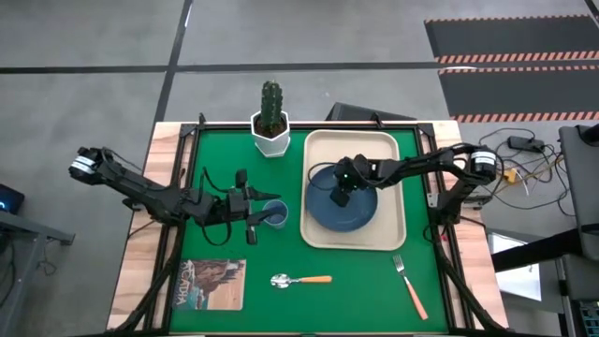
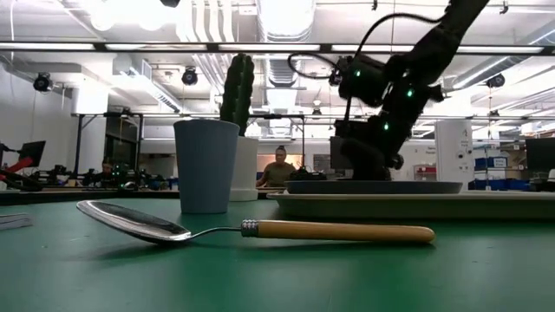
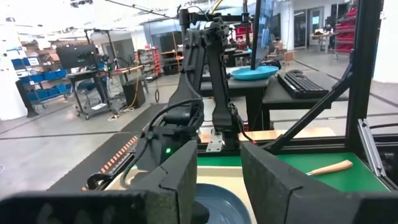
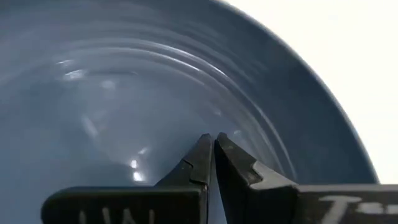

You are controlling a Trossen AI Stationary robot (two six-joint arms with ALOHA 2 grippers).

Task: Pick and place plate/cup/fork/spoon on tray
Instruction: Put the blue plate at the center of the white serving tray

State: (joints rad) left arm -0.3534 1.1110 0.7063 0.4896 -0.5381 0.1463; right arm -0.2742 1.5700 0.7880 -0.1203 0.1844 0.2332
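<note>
The slate-blue plate lies in the cream tray. My right gripper is shut and points down over the plate's inside; it also shows in the low view. The light-blue cup stands upright on the green mat, left of the tray. My left gripper is open at the cup's left side and above it; the plate shows low between its fingers. The spoon and the fork lie flat on the mat near the table's near edge. My right gripper's shut fingertips come from above at the plate's inner floor, near the rising rim. I cannot tell whether they touch it. The plate lies flat in the tray.
A cactus in a white hexagonal pot stands at the mat's far edge, left of the tray. A booklet lies at the near left corner. The mat between spoon and fork is bare. A person sits far behind the table.
</note>
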